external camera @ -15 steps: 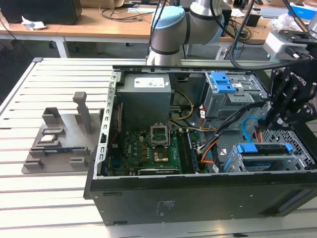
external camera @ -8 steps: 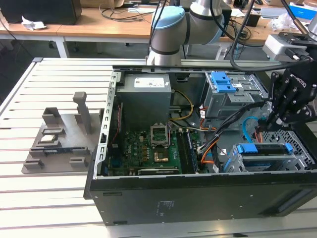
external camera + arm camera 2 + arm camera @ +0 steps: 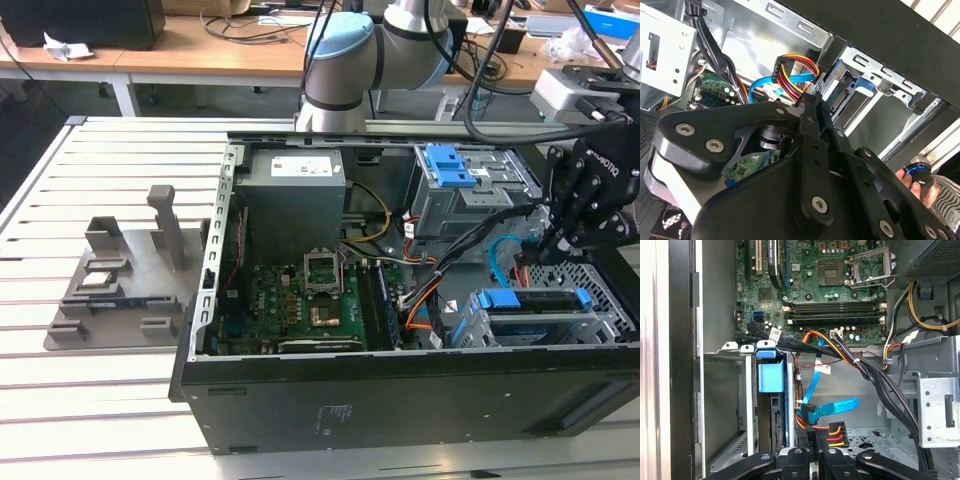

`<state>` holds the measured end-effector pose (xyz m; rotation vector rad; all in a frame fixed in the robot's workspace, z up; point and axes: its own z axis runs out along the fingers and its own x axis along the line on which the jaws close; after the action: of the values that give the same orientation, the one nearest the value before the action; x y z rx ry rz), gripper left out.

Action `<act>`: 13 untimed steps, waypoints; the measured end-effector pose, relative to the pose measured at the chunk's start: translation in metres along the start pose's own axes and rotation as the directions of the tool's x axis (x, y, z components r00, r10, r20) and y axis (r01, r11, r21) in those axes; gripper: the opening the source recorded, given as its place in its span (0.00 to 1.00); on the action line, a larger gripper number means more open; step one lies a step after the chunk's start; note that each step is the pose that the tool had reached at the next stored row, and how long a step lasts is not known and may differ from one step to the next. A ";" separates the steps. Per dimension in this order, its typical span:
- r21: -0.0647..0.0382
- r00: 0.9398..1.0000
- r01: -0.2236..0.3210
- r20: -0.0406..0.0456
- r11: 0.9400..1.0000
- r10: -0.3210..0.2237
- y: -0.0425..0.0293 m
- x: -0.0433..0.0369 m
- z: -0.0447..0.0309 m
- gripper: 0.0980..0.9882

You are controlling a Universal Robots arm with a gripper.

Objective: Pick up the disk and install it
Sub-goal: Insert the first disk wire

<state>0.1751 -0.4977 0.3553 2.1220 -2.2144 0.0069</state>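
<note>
The disk (image 3: 530,300) sits edge-up in the metal drive cage (image 3: 600,325) at the case's front corner on the exterior view's right, with its blue rail on top. In the first wrist view the disk (image 3: 778,427) stands in the cage beneath a blue tab (image 3: 771,377). The second wrist view shows the disk (image 3: 840,97) in the cage too. My black gripper (image 3: 548,250) hangs just over the cage's inner end, with a plug between its fingers. The gripper (image 3: 812,455) holds a black power plug (image 3: 832,430) with coloured wires. Its fingers (image 3: 812,150) are closed on it.
The open computer case (image 3: 400,400) lies on a slatted table (image 3: 60,190). A grey stand (image 3: 130,270) with upright posts is at the exterior view's left. A blue data cable (image 3: 837,407) and black cable bundles (image 3: 880,380) cross near the cage. A hand (image 3: 920,180) appears outside the case.
</note>
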 end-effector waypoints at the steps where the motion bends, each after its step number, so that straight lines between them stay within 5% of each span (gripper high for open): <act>1: 0.000 1.000 0.000 0.000 1.000 0.000 -0.0002 0.0028 0.0001 0.08; 6: 0.000 1.000 0.000 0.000 1.000 0.000 -0.0011 0.0232 0.0017 0.08; 13: -0.002 1.000 0.006 -0.001 1.000 -0.006 -0.0080 0.0237 0.0112 0.08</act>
<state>0.1816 -0.5223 0.3452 2.1278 -2.2067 0.0053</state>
